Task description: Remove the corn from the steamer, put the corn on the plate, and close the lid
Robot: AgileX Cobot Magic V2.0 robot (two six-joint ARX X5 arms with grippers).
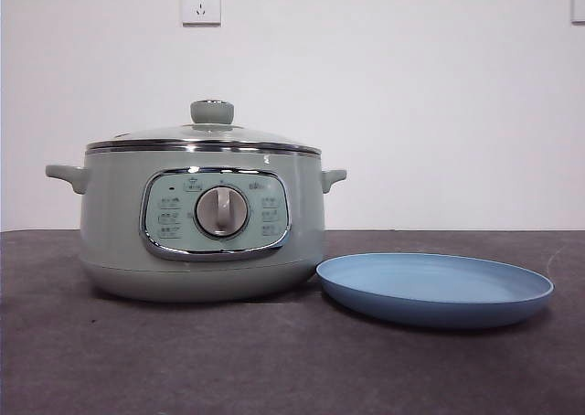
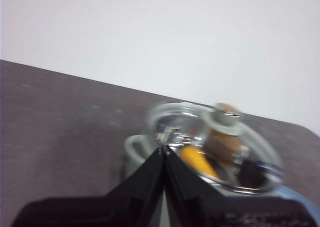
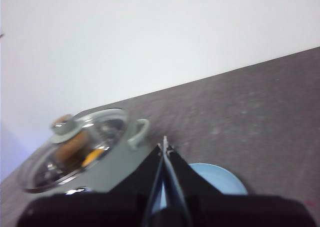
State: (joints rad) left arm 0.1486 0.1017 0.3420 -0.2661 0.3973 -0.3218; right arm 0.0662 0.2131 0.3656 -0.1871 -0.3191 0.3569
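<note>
A: Sage-green steamer point(image 1: 201, 241) stands closed on the tabletop point(image 1: 274, 369); plate point(image 1: 435, 289) beside it, bare

B: Corn point(image 2: 197, 160) lies under the glass lid point(image 1: 203, 134). Both hands point(image 2: 164, 154) point(image 3: 164, 146) pressed together, aloft. Part one, grip the knob point(image 1: 211, 111) squarely, lift straight

The steamer point(image 1: 119, 241) has a smooth, satin sage-green body with a bright chrome band and panel frame. Its lid point(image 1: 164, 133) is clear glass, glossy, edged in polished metal. The plate point(image 1: 439, 292) looks like matt, smooth blue plastic. The tabletop point(image 1: 183, 360) is dark, dull and faintly textured.
</note>
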